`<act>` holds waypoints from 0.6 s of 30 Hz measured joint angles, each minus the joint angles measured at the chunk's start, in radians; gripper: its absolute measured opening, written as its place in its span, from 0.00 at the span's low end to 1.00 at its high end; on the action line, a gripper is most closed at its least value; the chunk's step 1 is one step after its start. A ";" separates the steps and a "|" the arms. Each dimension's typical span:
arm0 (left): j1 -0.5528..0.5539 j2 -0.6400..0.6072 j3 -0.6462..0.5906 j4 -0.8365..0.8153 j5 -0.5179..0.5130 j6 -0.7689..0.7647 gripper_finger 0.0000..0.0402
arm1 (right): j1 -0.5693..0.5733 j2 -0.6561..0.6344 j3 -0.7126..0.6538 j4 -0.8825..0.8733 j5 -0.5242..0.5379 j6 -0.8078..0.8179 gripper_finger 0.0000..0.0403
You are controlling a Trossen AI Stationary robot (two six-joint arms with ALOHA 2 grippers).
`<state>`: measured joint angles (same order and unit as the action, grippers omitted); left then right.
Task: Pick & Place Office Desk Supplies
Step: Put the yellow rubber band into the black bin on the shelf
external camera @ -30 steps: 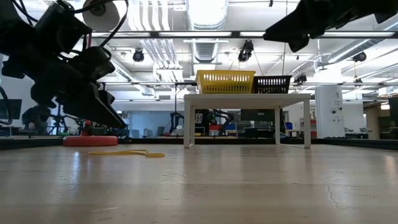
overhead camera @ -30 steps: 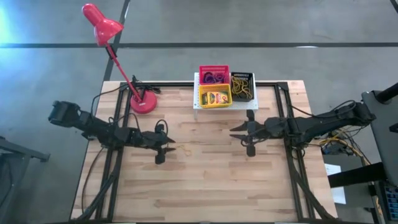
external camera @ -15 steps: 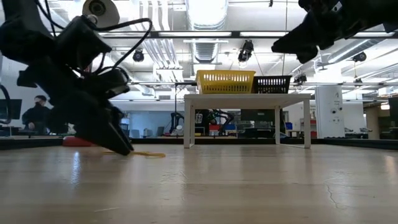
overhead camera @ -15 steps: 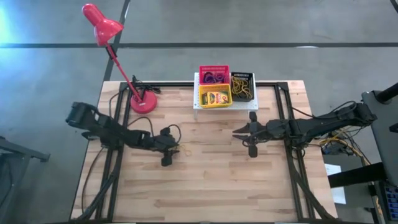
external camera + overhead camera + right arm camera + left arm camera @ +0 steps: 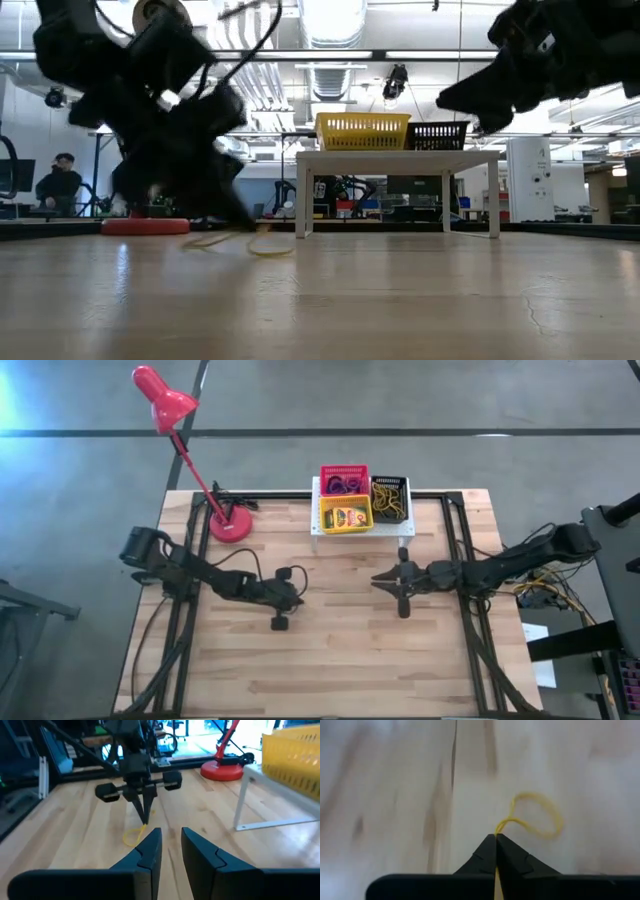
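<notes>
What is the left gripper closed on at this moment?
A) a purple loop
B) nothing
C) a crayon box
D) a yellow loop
D: in the left wrist view, the left gripper is shut on one end of the yellow loop, which lies on the wooden table.

I count three mesh baskets (image 5: 345, 483), one crayon box (image 5: 347, 517), one yellow loop (image 5: 535, 815) on the tabletop (image 5: 330, 660), one lamp (image 5: 165, 400), two hands.
</notes>
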<state>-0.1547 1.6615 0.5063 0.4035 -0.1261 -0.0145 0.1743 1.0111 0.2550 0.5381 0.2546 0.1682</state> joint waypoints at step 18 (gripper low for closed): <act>0.001 -0.004 0.355 -0.057 -0.004 0.401 0.01 | -0.002 0.539 0.036 0.558 -0.054 0.068 0.36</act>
<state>-0.1532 1.6577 0.8614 0.3463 -0.1299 0.3861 0.1722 1.5502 0.2909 1.0965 0.2006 0.2358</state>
